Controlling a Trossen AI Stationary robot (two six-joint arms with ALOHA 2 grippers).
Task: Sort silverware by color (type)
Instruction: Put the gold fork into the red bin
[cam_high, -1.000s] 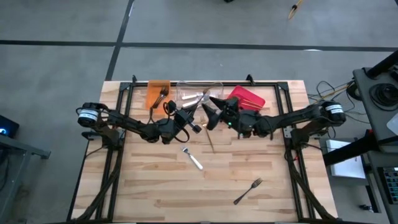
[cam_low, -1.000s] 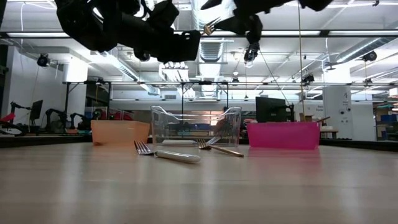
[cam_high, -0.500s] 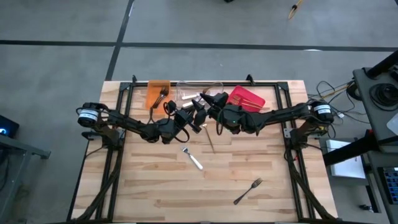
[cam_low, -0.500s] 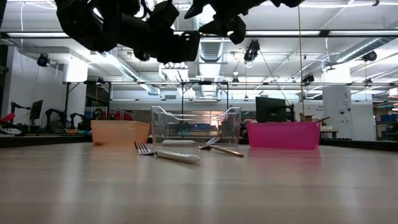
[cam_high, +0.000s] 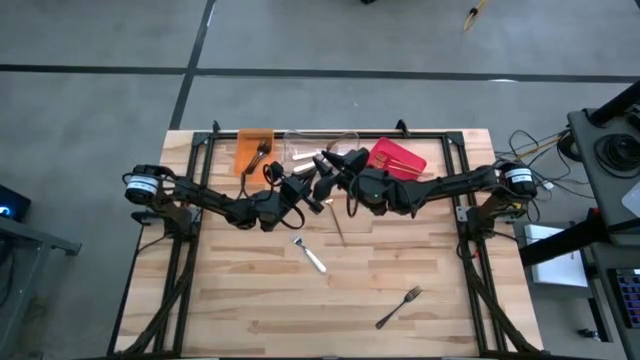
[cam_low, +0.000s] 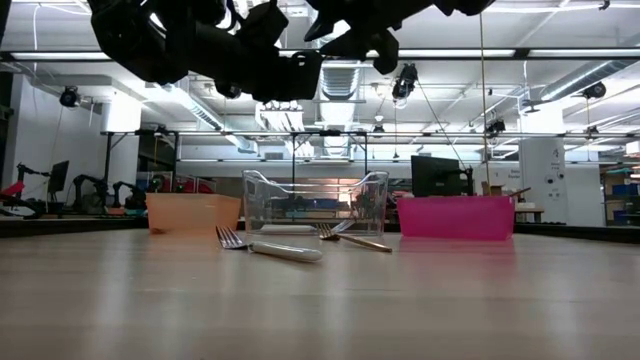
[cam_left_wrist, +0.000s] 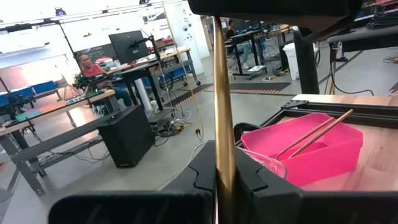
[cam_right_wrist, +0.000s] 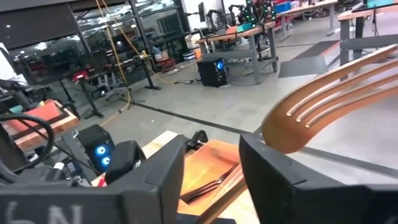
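High view – gold fork (cam_right_wrist: 329, 102) between left gripper fingers.

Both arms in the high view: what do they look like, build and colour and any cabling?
The left arm and right arm are slim, dark, jointed links. Each has a round light-ringed motor housing at its outer base, and black cable loops run near the wrists. The left gripper and right gripper have chunky matte-black fingers. No readable markings.

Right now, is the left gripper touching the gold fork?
Touching. Left wrist view: the gold fork has its handle pinched in the shut left gripper, with no gap showing.
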